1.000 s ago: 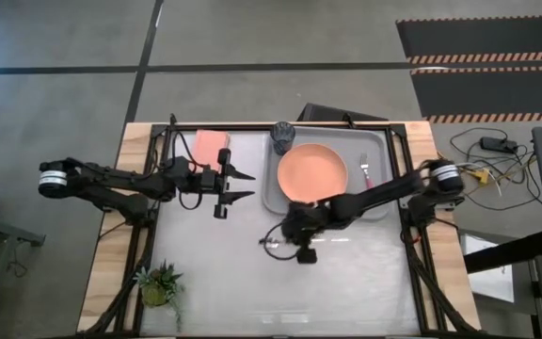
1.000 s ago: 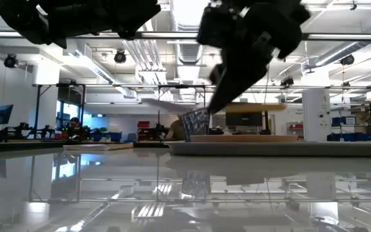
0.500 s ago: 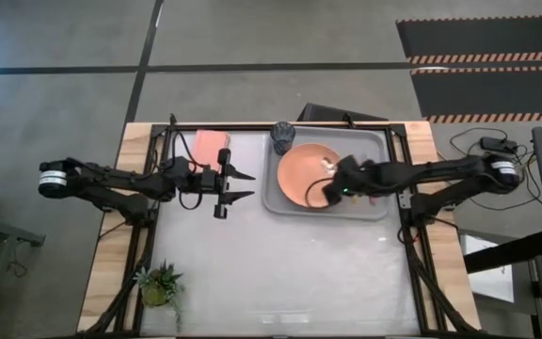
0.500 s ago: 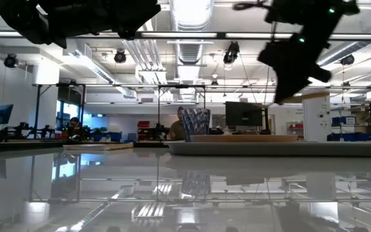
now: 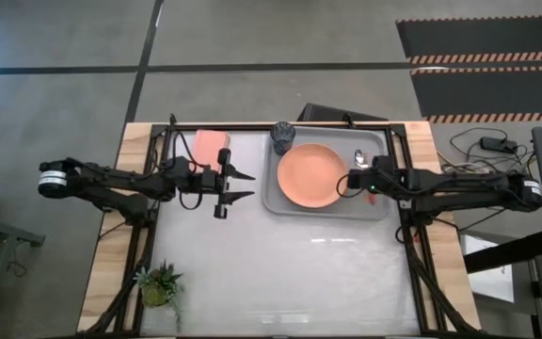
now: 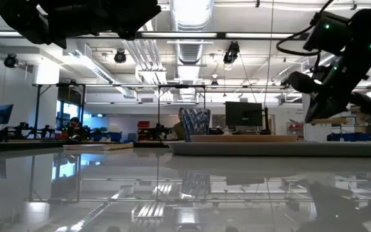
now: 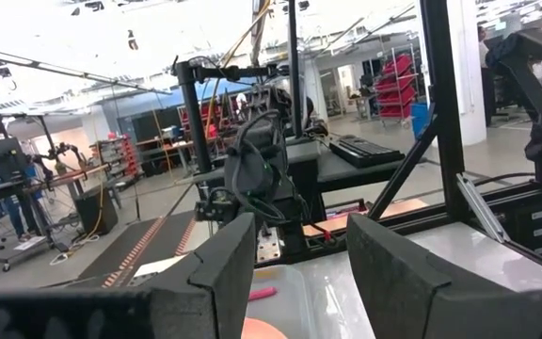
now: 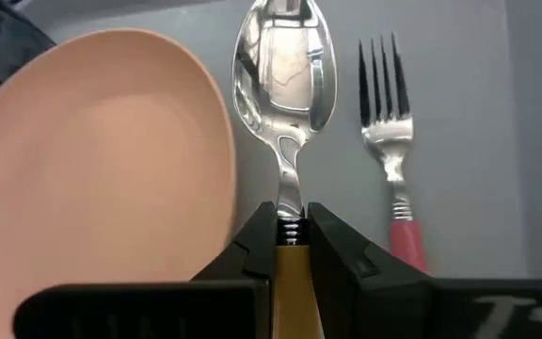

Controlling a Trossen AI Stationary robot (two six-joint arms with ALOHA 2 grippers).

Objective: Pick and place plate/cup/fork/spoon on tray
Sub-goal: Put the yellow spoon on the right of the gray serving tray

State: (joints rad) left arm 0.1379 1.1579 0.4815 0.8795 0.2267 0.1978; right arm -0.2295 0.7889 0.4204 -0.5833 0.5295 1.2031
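The light-grey tray [image 5: 376,202] lies at the table's far right. On it sit the salmon-orange plate [image 5: 311,176], which also shows in the right wrist view [image 8: 102,160], and the red-handled fork [image 8: 395,179]. The dark cup [image 5: 283,137] stands at the tray's far left corner. My right gripper [image 8: 291,221] is over the tray, between plate and fork, shut on the orange-handled spoon [image 8: 285,75]. My left gripper [image 5: 243,185] hangs open and empty left of the tray. My right gripper pinches the spoon between its two fingers where the orange handle meets the metal neck [image 8: 291,243]. The fingers come from above, slanting down from the table's right. The bowl [image 5: 359,157] points toward the far edge, hollow side up. Whether it rests on the tray, I cannot tell.
A flat pink pad [image 5: 210,146] lies at the far left, behind my left gripper. A small potted plant [image 5: 158,285] stands at the near left corner. The middle and near part of the table [image 5: 280,273] is glossy white.
My right gripper has carried the spoon from the table in front of the tray, toward the far right. It passed over the plate and now hangs over the tray's strip between plate and fork. The spoon has left the table.
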